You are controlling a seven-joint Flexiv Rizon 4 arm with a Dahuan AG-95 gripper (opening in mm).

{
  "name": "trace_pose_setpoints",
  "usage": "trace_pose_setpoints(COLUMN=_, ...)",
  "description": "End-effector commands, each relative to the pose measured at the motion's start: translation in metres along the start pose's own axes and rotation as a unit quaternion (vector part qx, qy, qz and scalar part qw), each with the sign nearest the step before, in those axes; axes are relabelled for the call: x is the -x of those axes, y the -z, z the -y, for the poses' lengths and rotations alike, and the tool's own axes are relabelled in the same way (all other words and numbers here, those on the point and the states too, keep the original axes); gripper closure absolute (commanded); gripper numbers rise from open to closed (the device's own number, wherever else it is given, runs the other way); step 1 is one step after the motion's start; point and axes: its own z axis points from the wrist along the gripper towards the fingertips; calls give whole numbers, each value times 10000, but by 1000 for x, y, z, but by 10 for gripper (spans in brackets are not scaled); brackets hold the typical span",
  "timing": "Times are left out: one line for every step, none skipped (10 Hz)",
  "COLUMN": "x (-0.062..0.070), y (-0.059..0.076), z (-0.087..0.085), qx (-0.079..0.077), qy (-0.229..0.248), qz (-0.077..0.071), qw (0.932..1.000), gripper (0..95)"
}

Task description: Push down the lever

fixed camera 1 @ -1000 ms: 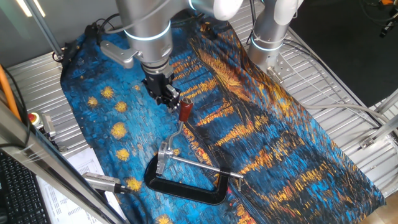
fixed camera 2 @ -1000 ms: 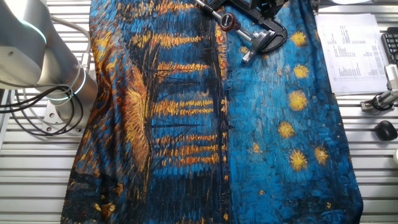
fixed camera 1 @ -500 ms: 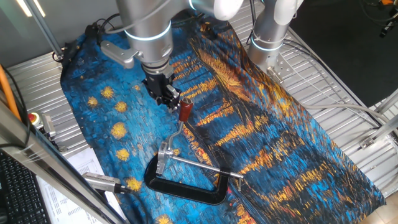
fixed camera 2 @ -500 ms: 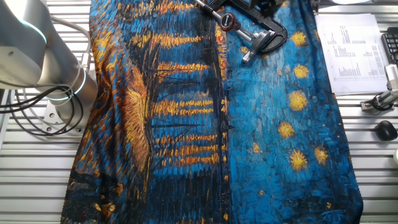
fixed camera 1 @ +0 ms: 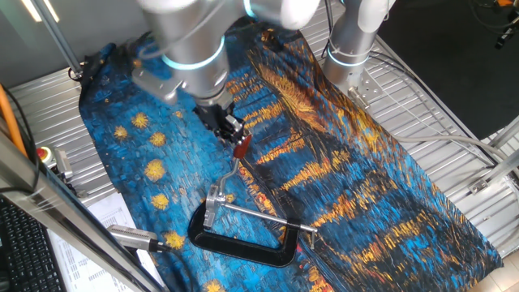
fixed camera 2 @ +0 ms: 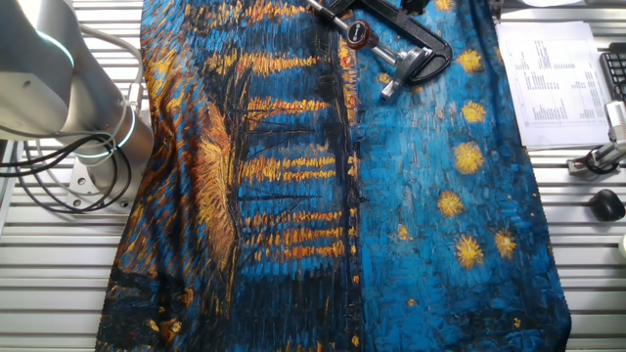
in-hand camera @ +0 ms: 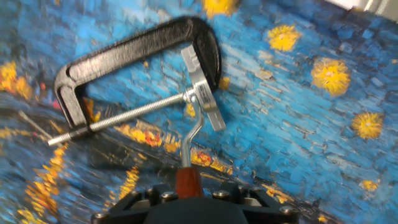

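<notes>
Not pushing yet: pincer (fixed camera 1: 236,135) near the reddish knob of the lever (fixed camera 1: 241,148), raised above its silver bracket (fixed camera 1: 214,203) on the black clamp frame (fixed camera 1: 243,246), lying on the painted cloth (fixed camera 1: 365,195) over the table (fixed camera 1: 32,113). Next, probably pressing the knob down along the hinge's arc. Fingertips cut off in the hand view; knob contact blurred.

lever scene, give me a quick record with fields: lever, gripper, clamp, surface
lever: thin silver arm with reddish-brown knob, raised, hinged to a silver bracket
gripper: at the knob; open or shut cannot be told
clamp frame: black C shape, lying flat, long silver rod across its opening
cloth: blue and orange painted print, covers the table
</notes>
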Motion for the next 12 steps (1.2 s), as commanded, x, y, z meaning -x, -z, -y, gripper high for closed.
trace_pose_setpoints(x=-16, y=-8, z=-2, qx=-203, qy=63, qz=13, qw=9998, gripper=190)
trace_pose_setpoints(x=-19, y=-9, z=-4, qx=-286, qy=89, qz=-32, qw=9995, gripper=190)
trace_pose_setpoints(x=-22, y=-9, z=-5, qx=-306, qy=137, qz=-55, qw=9994, gripper=190)
trace_pose_setpoints(x=-23, y=-11, z=-7, qx=-338, qy=149, qz=-73, qw=9993, gripper=190)
trace_pose_setpoints(x=-22, y=-12, z=-8, qx=-378, qy=143, qz=-89, qw=9991, gripper=190)
trace_pose_setpoints(x=-21, y=-13, z=-7, qx=-471, qy=152, qz=-136, qw=9987, gripper=190)
trace_pose_setpoints(x=-21, y=-13, z=-6, qx=-531, qy=167, qz=-172, qw=9983, gripper=190)
trace_pose_setpoints(x=-21, y=-13, z=-6, qx=-596, qy=177, qz=-226, qw=9978, gripper=380)
trace_pose_setpoints(x=-22, y=-15, z=-6, qx=-679, qy=179, qz=-284, qw=9971, gripper=380)
trace_pose_setpoints(x=-23, y=-19, z=-6, qx=-683, qy=195, qz=-281, qw=9971, gripper=380)
trace_pose_setpoints(x=-24, y=-22, z=-6, qx=-685, qy=209, qz=-281, qw=9970, gripper=380)
trace_pose_setpoints(x=-23, y=-24, z=-7, qx=-683, qy=213, qz=-275, qw=9971, gripper=380)
